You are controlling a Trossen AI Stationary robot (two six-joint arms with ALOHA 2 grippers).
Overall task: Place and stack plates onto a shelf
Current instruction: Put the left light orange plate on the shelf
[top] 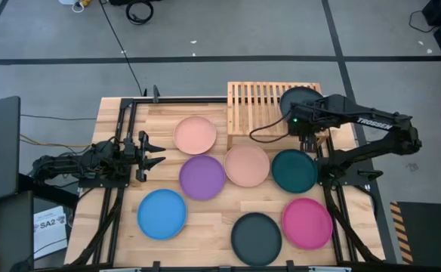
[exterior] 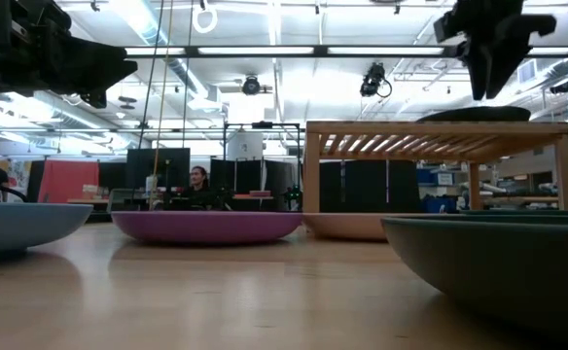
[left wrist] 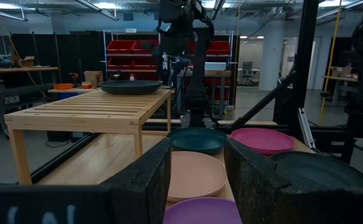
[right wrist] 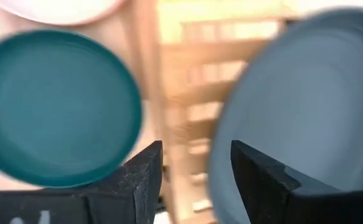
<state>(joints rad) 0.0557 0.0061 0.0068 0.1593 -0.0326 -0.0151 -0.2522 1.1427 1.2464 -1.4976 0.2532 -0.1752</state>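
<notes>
One dark plate lies flat on the right part of the slatted wooden shelf; the low view shows the plate on the shelf top. My right gripper is open and hovers above the shelf's near right corner, between that plate and the dark teal plate on the table. My left gripper waits open at the table's left, left of the purple plate. Both peach plates rest flat on the table.
More plates lie flat on the near half of the table: blue, black and magenta. The shelf's left part is bare slats. A person sits in the room beyond the table.
</notes>
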